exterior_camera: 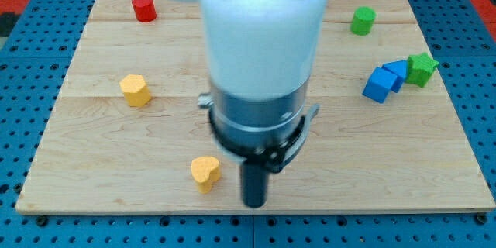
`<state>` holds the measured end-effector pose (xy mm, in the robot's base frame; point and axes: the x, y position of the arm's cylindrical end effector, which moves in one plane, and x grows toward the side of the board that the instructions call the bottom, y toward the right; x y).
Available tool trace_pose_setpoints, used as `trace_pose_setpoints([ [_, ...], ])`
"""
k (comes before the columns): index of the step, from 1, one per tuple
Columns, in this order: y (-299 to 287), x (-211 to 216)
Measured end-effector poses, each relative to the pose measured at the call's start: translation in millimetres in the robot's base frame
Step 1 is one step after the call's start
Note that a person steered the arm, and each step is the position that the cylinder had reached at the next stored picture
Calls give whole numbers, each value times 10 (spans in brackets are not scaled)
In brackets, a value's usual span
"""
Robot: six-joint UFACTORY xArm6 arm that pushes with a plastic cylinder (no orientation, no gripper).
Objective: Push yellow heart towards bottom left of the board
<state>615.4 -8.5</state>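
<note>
The yellow heart (205,173) lies on the wooden board (101,155) near the view's bottom, left of centre. My tip (254,202) is at the end of the dark rod, just to the heart's right and slightly lower, a small gap apart from it. The arm's white and grey body hangs over the board's middle and hides what is under it.
A yellow hexagonal block (135,90) sits at the left. A red cylinder (143,8) is at the top left. A green cylinder (362,21) is at the top right. Two blue blocks (383,81) and a green star (421,69) cluster at the right.
</note>
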Motion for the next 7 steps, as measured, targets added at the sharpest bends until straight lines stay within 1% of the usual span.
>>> trace_pose_setpoints([
  [1,-193,5],
  [2,-435,-289],
  [4,-811,-388],
  [5,-685,-357],
  [6,265,-453],
  [7,315,-1115],
])
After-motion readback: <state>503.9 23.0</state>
